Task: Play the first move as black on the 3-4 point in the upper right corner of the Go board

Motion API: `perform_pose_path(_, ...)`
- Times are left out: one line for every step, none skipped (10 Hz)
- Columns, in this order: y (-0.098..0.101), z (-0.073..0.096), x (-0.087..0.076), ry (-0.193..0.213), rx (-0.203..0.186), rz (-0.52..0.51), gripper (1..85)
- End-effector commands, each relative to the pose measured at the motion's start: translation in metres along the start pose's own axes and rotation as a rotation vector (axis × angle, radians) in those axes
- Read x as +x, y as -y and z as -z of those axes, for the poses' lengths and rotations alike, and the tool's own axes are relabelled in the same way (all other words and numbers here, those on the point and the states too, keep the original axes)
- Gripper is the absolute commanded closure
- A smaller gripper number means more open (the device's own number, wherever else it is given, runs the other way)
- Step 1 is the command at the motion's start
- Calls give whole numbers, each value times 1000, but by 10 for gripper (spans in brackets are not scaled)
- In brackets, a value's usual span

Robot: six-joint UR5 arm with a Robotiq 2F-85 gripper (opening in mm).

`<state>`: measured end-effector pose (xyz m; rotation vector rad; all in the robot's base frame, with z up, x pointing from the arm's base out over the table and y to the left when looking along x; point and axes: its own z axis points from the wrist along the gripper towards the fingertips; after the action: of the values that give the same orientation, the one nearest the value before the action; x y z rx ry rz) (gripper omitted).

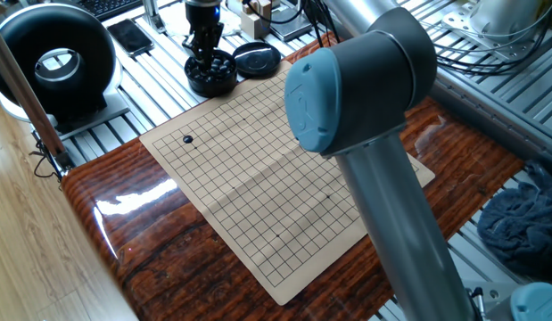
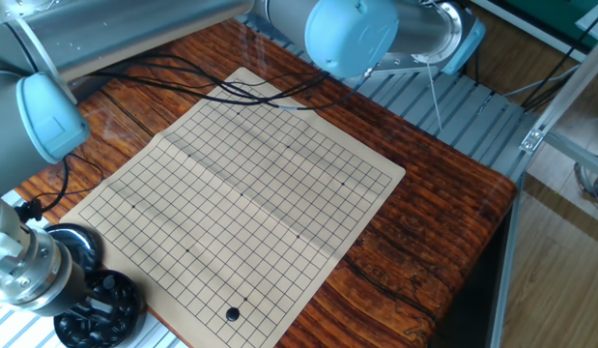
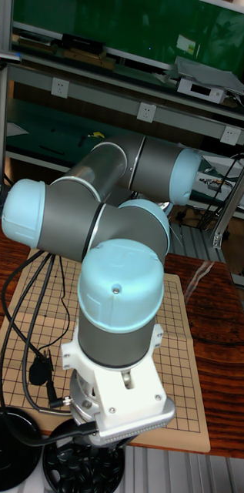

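The tan Go board [image 1: 284, 192] lies on the wooden table, also seen in the other fixed view [image 2: 250, 184]. One black stone [image 1: 188, 139] sits on a grid point near one corner [image 2: 232, 313]. Off that end of the board stands a black bowl [image 1: 213, 80] full of black stones [image 2: 100, 311]. My gripper [image 1: 204, 59] hangs straight down over the bowl with its fingertips at the level of the stones [image 2: 98, 305]. The fingers look close together, but their gap and anything between them are too small and dark to read. In the tall fixed view the wrist hides the fingers.
The bowl's black lid [image 1: 257, 59] lies beside it. A round black device [image 1: 53, 58] and a phone [image 1: 130, 36] sit on the metal bench. Cables [image 2: 231, 87] trail over the board's far corner. My arm's elbow [image 1: 356, 89] looms over the board. A blue cloth [image 1: 521, 223] lies off the table.
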<state>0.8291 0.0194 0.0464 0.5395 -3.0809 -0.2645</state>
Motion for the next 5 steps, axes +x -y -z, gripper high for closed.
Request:
perform_pose_path(-7,-1,-1,8,-41,12,620)
perform_pose_path(-7,-2,0,6,-47,23,617)
perform_pose_path(-7,-3,0,7,-53,31,617)
perform_pose_path(-7,-3,1,5,-56,37,617)
perform_pose_path(-8,-3,3,1,-59,45,617)
